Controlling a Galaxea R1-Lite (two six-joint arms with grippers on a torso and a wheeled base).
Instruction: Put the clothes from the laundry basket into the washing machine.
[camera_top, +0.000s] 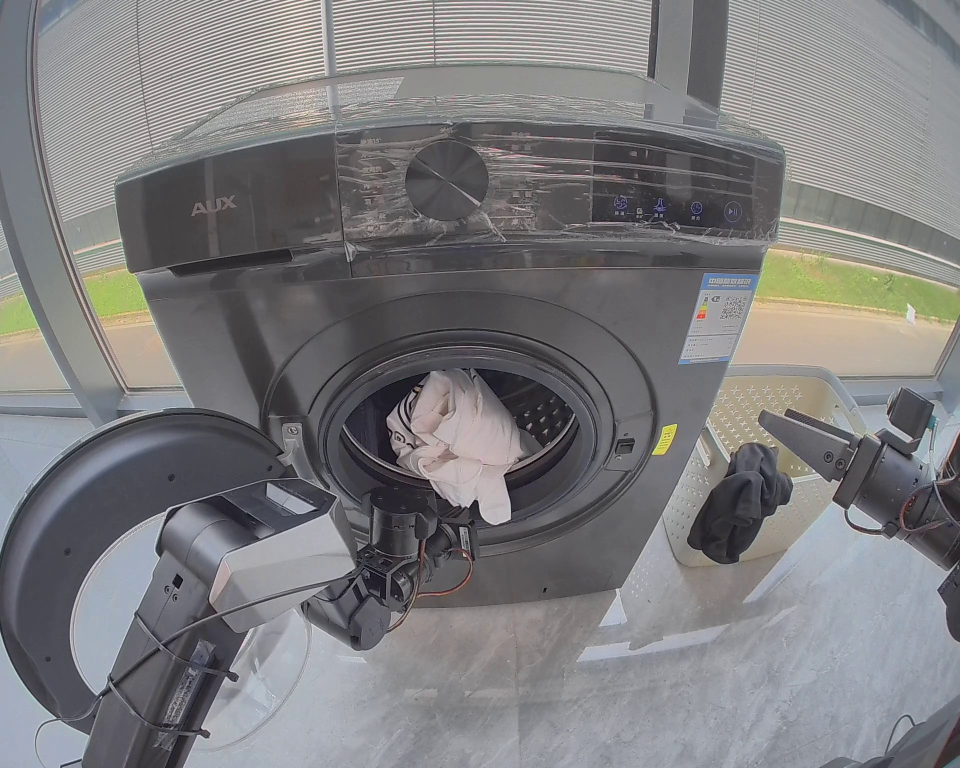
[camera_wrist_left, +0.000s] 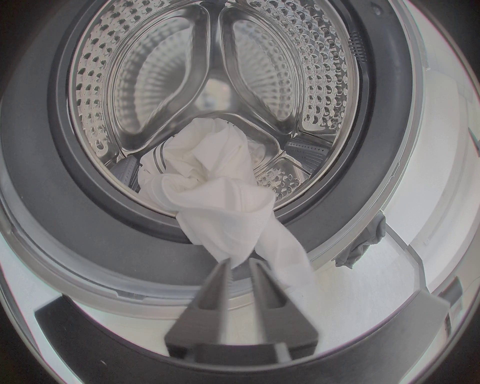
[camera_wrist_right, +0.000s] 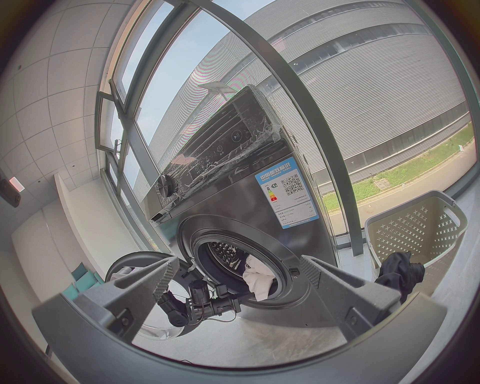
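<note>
Head view: the washing machine (camera_top: 450, 290) stands against the window with its door (camera_top: 90, 520) swung open to the robot's left. A white garment (camera_top: 460, 435) sits bunched in the drum opening, and its lower end hangs out over the front rim. The left gripper (camera_top: 405, 500) is right at the bottom of the opening, just beside that hanging end. The laundry basket (camera_top: 800, 385) is on the floor to the right of the machine, with a black garment (camera_top: 740, 500) draped over its front rim and half hanging outside. The right gripper (camera_top: 778, 418) is held in the air near the basket, pointing toward it but apart from the black garment.

Left wrist view: the left gripper (camera_wrist_left: 240, 262) has its fingers drawn close together. The tips pinch the lowest fold of the white garment (camera_wrist_left: 215, 200). The rest of the cloth is piled on the door seal and reaches into the perforated drum (camera_wrist_left: 215, 60).

Right wrist view: the right gripper (camera_wrist_right: 239, 260) has its fingers spread wide with nothing held. Beyond them are the washing machine (camera_wrist_right: 240, 200) and the white garment (camera_wrist_right: 258, 277) hanging out of the opening. The laundry basket (camera_wrist_right: 415, 200) is off to one side, with the black garment (camera_wrist_right: 400, 272) over its rim.
</note>
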